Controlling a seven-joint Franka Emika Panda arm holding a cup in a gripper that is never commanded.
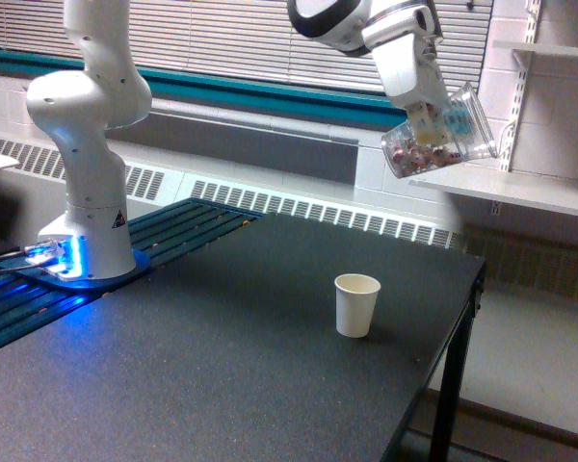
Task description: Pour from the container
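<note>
The hand point(432, 123) is closed around the container point(441, 135), holding it high in the air, tipped well over on its side with reddish-brown and pale bits gathered along its lower wall. Far below, near the exterior view's middle, a paper cup point(356, 304) stands upright on the dark desk point(212, 356).

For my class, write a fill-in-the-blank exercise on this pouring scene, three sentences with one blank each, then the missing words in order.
1. The gripper holds the clear container in the air, ______ rather than upright.
2. The paper cup stands ______ on the dark table.
3. In the exterior view, the robot's base is to the ______ of the paper cup.

Missing words: tilted; upright; left
</note>
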